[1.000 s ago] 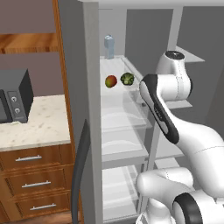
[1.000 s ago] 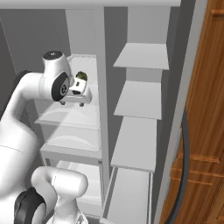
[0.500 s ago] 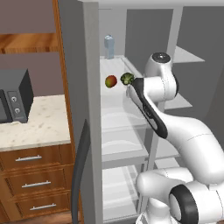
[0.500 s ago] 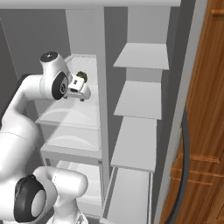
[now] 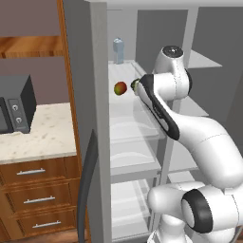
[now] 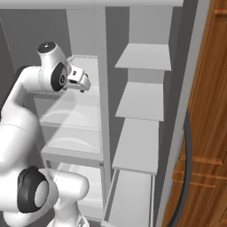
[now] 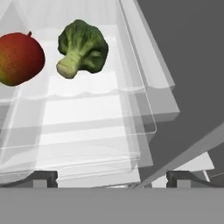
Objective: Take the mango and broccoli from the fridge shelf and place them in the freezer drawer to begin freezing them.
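Note:
In the hand view the mango (image 7: pixel 19 58), red-orange and smooth, lies on the ribbed translucent fridge shelf (image 7: pixel 87 113), with the dark green broccoli (image 7: pixel 83 47) just to its right, stem pointing down-left. My gripper (image 7: pixel 111 179) is open, fingertips wide apart, short of both and holding nothing. From the left base view the mango (image 5: pixel 120 88) shows on the fridge shelf (image 5: pixel 128 109), and a sliver of broccoli (image 5: pixel 134 84) peeks out beside my hand. In the right base view the gripper (image 6: pixel 85 83) reaches into the left compartment. The freezer drawer shows at the bottom of the right compartment.
A pale bottle (image 5: pixel 118 50) stands at the back of the shelf. Clear curved-front bins (image 5: pixel 130 156) sit below. The fridge's centre wall (image 6: pixel 103 88) stands right of my hand, with plain grey shelves (image 6: pixel 142 102) beyond. A microwave (image 5: pixel 12 109) rests on the counter (image 5: pixel 42 137).
The arm has swung in toward the shelf and the hand has moved a little closer to the broccoli. Mango and broccoli lie where they were.

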